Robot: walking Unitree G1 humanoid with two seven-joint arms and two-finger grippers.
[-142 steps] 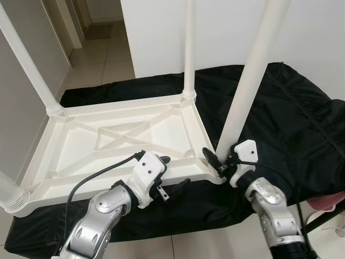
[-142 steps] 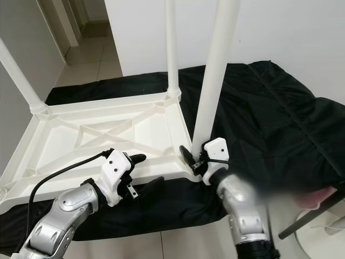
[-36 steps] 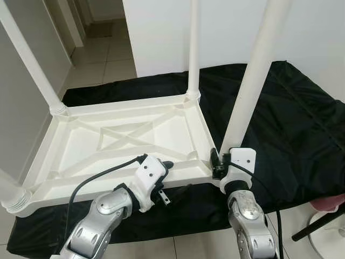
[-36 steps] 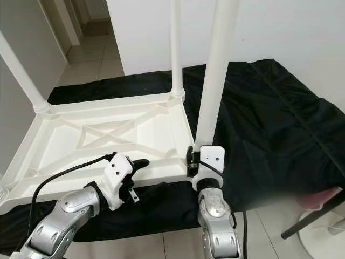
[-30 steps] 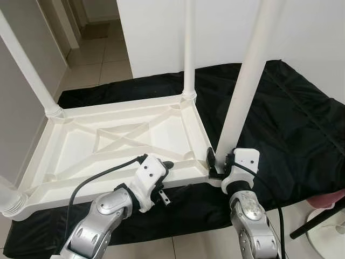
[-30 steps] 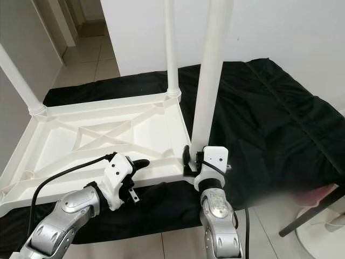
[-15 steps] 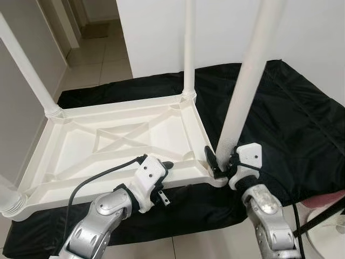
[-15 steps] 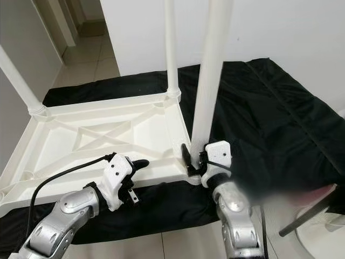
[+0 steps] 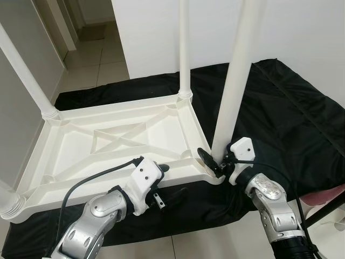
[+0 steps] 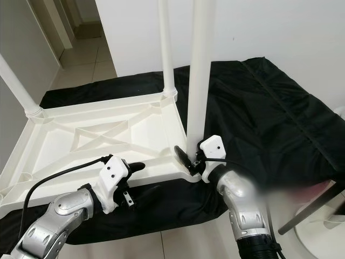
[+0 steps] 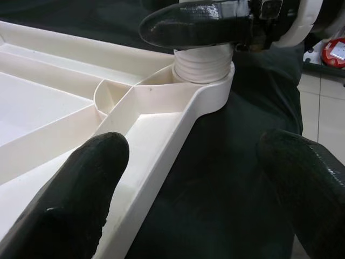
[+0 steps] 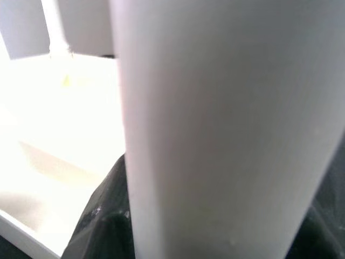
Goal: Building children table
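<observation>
The white plastic children's table (image 9: 113, 143) lies upside down on a black cloth (image 9: 280, 118), with its legs pointing up. My right gripper (image 9: 218, 161) is shut on the base of the near right leg (image 9: 233, 91), where the leg enters its corner socket (image 11: 207, 67). In the right wrist view this leg (image 12: 226, 129) stands close between the fingers. My left gripper (image 9: 166, 180) is open and straddles the table's near rim. One of its fingers (image 11: 70, 199) lies over the rim and the other (image 11: 307, 183) over the cloth.
A white wall stands behind the cloth-covered platform, and a tiled hallway (image 9: 97, 48) opens at the far left. Tiled floor runs along the near edge. A pink object (image 9: 326, 195) and a black rod sit at the lower right. The far legs (image 9: 183, 48) rise near the wall.
My right wrist has turned around the leg's base, with the forearm swinging out to the right, still holding. The left gripper has stayed at the rim. The camera has shifted slightly.
</observation>
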